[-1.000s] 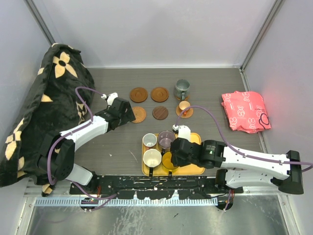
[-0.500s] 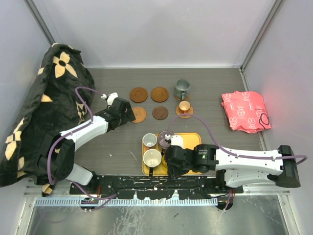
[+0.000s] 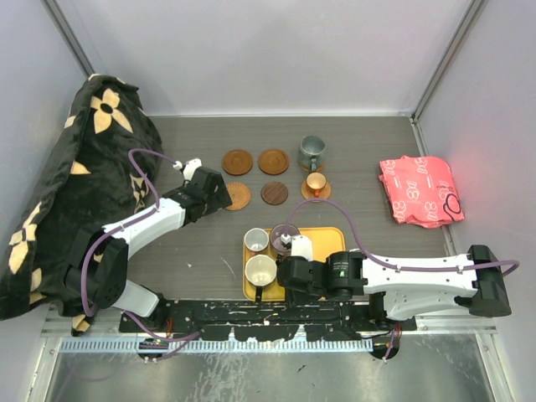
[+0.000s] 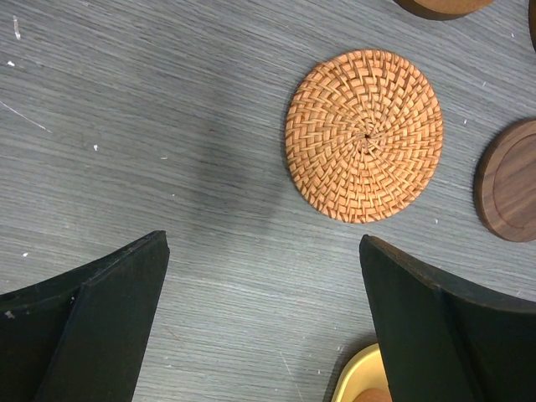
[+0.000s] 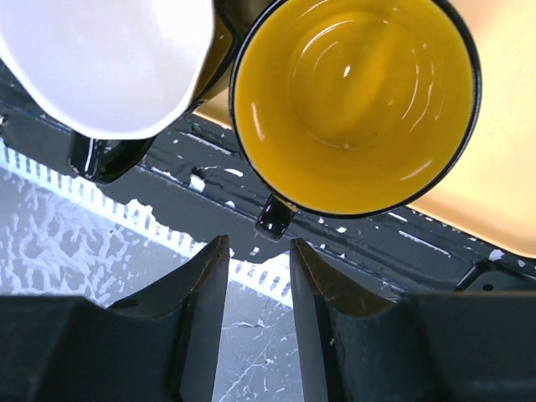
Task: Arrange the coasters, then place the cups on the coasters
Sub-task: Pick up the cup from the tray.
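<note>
Left gripper (image 4: 264, 251): fingers spread wide, grasping nothing, over bare table just left of the woven coaster (image 4: 364, 146), which lies flat. Yellow tray (image 3: 327, 241), near centre, contains four upright cups: white cup (image 3: 255, 240), black-and-cream cup (image 3: 260, 270), purple-grey cup (image 3: 278, 233) and orange-yellow cup (image 5: 352, 100), this last empty. Right gripper (image 5: 258, 260): fingers a narrow gap apart, clasping nothing, tips just short of the orange-yellow cup's handle; far beyond it, the small brown cup (image 3: 315, 180) stands on a coaster
</note>
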`<act>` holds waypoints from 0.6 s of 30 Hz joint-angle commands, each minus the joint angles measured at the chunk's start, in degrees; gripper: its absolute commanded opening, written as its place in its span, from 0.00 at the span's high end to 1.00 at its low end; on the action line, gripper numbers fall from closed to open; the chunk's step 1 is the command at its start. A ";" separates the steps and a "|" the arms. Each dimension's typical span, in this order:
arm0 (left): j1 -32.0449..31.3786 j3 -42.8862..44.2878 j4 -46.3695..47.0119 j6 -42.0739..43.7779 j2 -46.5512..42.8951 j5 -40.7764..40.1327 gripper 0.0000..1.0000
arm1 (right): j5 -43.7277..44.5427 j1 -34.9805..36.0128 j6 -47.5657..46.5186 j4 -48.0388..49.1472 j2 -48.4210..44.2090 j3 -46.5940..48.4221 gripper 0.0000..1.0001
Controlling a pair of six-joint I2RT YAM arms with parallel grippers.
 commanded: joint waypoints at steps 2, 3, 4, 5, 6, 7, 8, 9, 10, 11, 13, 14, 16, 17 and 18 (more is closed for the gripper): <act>0.28 0.14 2.21 -0.77 -0.85 -0.41 0.02 | 3.93 0.31 2.52 1.46 0.82 -0.73 0.59; 0.23 0.20 2.21 -0.77 -0.78 -0.53 0.02 | 4.26 0.30 2.72 1.40 0.93 -0.77 0.59; 0.27 0.21 2.19 -0.77 -0.73 -0.50 0.02 | 4.66 0.28 3.03 1.46 0.90 -0.86 0.59; 0.28 0.18 2.19 -0.72 -0.71 -0.61 0.02 | 4.99 0.35 3.34 1.48 0.90 -1.00 0.59; 0.22 0.14 2.21 -0.76 -0.73 -0.58 0.02 | 5.28 0.34 3.72 1.55 0.83 -1.14 0.59; 0.27 0.14 2.23 -0.78 -0.76 -0.60 0.02 | 5.45 0.35 3.95 1.87 0.81 -1.41 0.60; 0.27 0.16 2.26 -0.77 -0.70 -0.57 0.02 | 5.36 0.31 3.99 2.37 0.77 -1.71 0.60; 0.28 0.21 2.25 -0.77 -0.64 -0.59 0.02 | 5.19 0.30 4.08 2.90 0.78 -2.12 0.60; 0.23 0.29 2.29 -0.77 -0.53 -0.53 0.02 | 5.09 0.32 4.13 3.30 0.95 -2.41 0.60; 0.27 0.28 2.29 -0.77 -0.46 -0.50 0.02 | 5.02 0.32 4.17 3.47 1.09 -2.54 0.60; 0.25 0.28 2.27 -0.77 -0.36 -0.37 0.02 | 5.16 0.29 4.17 3.58 1.73 -2.71 0.60; 0.27 0.28 2.30 -0.77 -0.36 -0.37 0.02 | 5.16 0.30 4.18 3.71 2.24 -2.72 0.60; 0.28 0.28 2.31 -0.77 -0.36 -0.40 0.02 | 5.05 0.29 3.98 4.08 2.98 -2.72 0.61; 0.28 0.23 2.28 -0.77 -0.34 -0.42 0.02 | 5.05 0.35 4.00 4.15 3.34 -2.76 0.61; 0.28 0.24 2.27 -0.77 -0.34 -0.47 0.02 | 5.07 0.33 3.96 4.15 3.76 -2.73 0.61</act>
